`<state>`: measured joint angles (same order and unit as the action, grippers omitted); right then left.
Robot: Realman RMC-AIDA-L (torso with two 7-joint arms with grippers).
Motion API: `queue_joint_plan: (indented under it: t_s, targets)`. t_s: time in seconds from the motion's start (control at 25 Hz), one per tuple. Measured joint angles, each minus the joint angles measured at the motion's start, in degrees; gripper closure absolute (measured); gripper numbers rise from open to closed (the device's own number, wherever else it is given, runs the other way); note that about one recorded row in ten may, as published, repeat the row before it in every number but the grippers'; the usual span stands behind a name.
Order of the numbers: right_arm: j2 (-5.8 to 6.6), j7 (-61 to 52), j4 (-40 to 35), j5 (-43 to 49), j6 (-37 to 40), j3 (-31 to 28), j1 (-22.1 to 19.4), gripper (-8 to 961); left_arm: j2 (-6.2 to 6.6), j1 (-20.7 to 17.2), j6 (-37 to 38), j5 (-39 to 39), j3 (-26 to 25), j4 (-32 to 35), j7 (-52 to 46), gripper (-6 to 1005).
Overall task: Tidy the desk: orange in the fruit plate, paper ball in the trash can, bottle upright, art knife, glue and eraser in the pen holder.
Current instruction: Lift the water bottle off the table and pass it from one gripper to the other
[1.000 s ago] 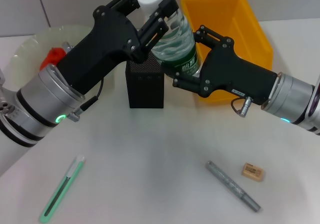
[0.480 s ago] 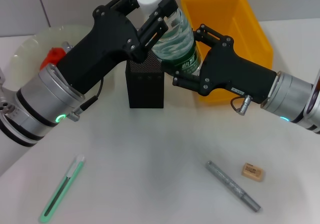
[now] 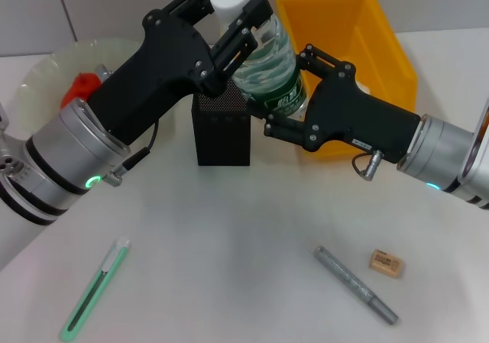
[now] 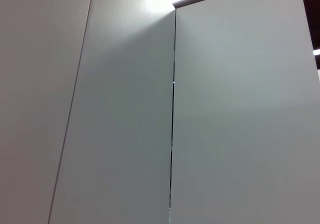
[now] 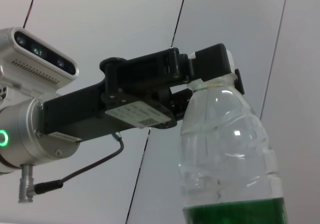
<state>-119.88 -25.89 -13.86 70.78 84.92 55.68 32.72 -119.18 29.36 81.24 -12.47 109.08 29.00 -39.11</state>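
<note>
A clear bottle [image 3: 267, 60] with a green label and a white cap stands nearly upright, tilted a little, held above the black pen holder [image 3: 221, 133]. My left gripper [image 3: 233, 13] is shut on its neck just under the cap. My right gripper [image 3: 287, 91] is open by its lower body at the label. The right wrist view shows the bottle [image 5: 225, 149] with the left gripper [image 5: 210, 72] at its cap. A green art knife [image 3: 95, 289], a grey glue pen [image 3: 355, 284] and an eraser [image 3: 386, 263] lie on the table. An orange-red thing [image 3: 75, 89] lies in the fruit plate [image 3: 38, 79]. A bit of a white paper ball shows in the yellow bin.
A yellow bin [image 3: 382, 33] stands behind the right arm, at the back right. The pen holder is just under the bottle and between the two arms. The left wrist view shows only wall panels [image 4: 125, 134].
My right arm has shifted slightly to the left with the bottle still in my left gripper. Everything else has stayed put.
</note>
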Motion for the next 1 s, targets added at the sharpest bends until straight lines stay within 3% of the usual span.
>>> queue_joint_plan:
  t_s: [1.0]
  targets:
    - [0.00, 0.94, 2.59, -0.01, -2.03, 0.12, -0.87, 183, 0.00, -0.01, 0.50, -0.12, 0.00, 0.61, 0.00, 566]
